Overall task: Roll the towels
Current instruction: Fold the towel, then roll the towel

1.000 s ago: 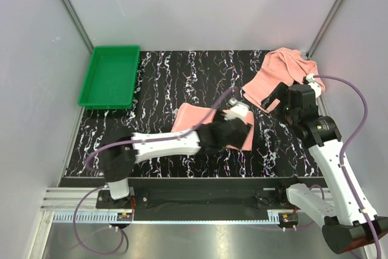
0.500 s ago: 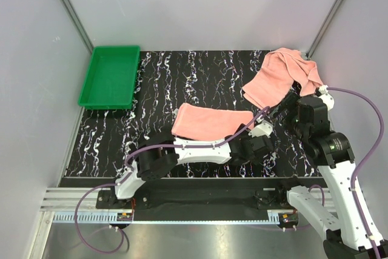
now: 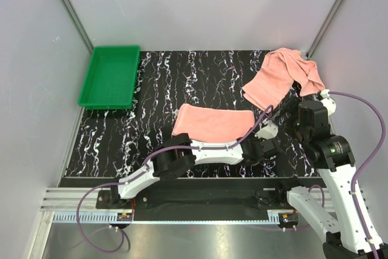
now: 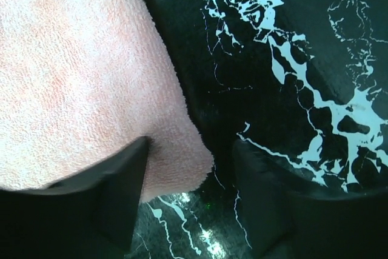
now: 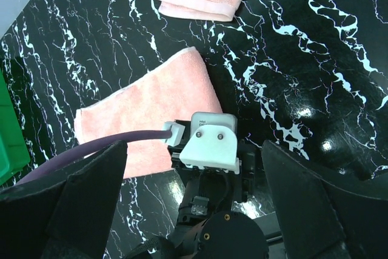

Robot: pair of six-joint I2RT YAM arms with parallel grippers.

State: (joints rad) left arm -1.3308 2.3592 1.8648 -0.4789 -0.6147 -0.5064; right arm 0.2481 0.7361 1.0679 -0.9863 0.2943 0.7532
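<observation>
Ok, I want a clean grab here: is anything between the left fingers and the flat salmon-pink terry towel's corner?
Nothing visible does. The left gripper straddles a corner of the flat salmon-pink terry towel, its fingers apart, with only black marbled tabletop beside the cloth.

L arm out to towel corner, R arm backed off

L arm point(image 3: 212, 150) swung right off the middle of the flat towel point(image 3: 212, 122) & now lies stretched low along its near edge. L gripper point(image 4: 193, 153) went from over the cloth to its near-right corner, jaws narrowed some, corner betw. them. R arm point(image 3: 321, 144) pulled back from the bunched towel point(image 3: 273, 80), near end now uncovered.
</observation>
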